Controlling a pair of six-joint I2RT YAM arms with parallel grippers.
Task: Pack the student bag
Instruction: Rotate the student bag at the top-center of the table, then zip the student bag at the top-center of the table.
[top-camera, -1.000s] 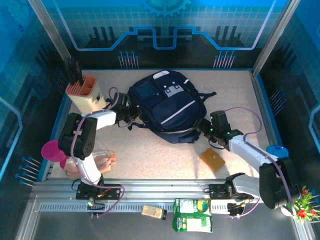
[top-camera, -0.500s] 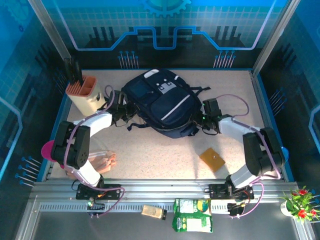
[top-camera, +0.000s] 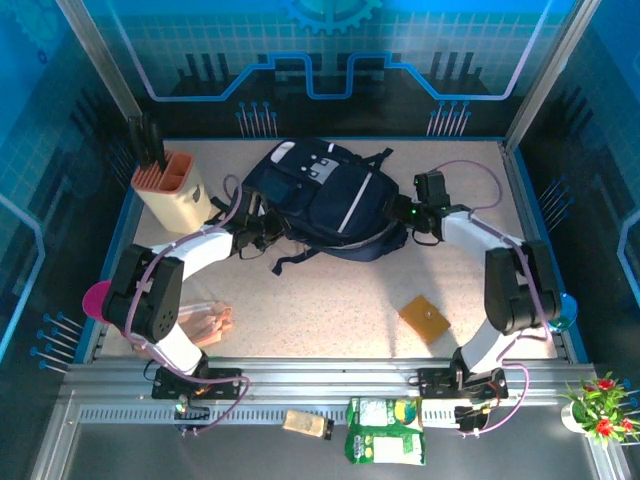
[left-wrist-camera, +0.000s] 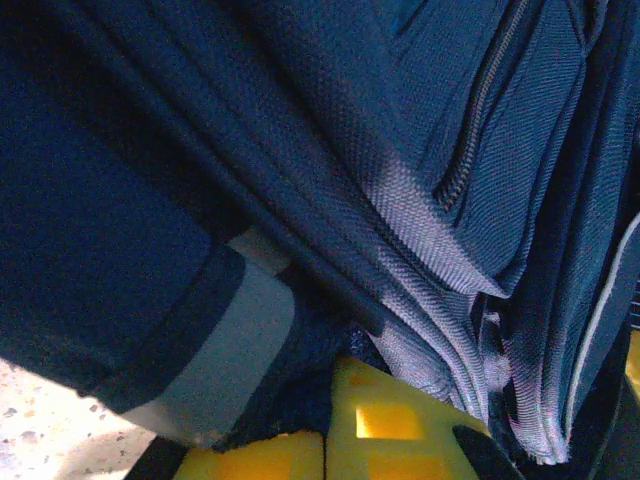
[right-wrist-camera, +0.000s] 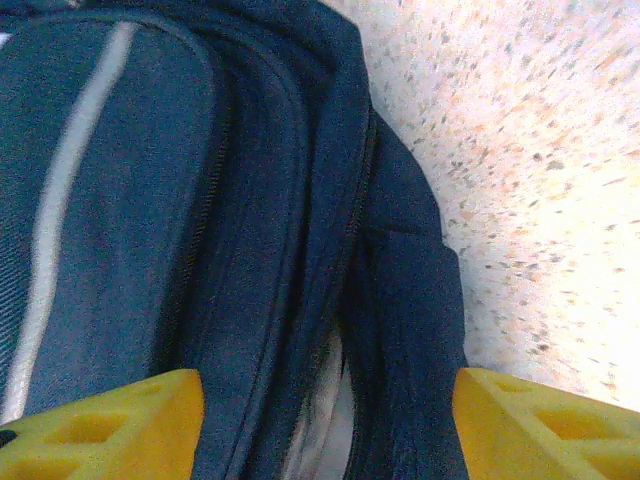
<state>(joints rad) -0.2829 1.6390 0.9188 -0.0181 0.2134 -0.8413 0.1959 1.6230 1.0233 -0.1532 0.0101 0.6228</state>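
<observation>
Cloth of the student bag (top-camera: 322, 195) sits pinched in left jaws (left-wrist-camera: 325, 435); right jaws (right-wrist-camera: 328, 392) gape around its other side.

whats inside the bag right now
In the right wrist view a pale strip shows through a zip gap in the bag. The rest of the inside is covered by navy fabric, so any contents cannot be seen.

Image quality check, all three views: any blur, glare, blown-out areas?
Top external: sharp, evenly lit, student bag reads clearly. Left wrist: very close to the bag fabric, dark at upper left, bright sheen on the weave mid-frame, left gripper fingers soft at the bottom edge. Right wrist: table blown out at right, bag fabric slightly soft.
</observation>
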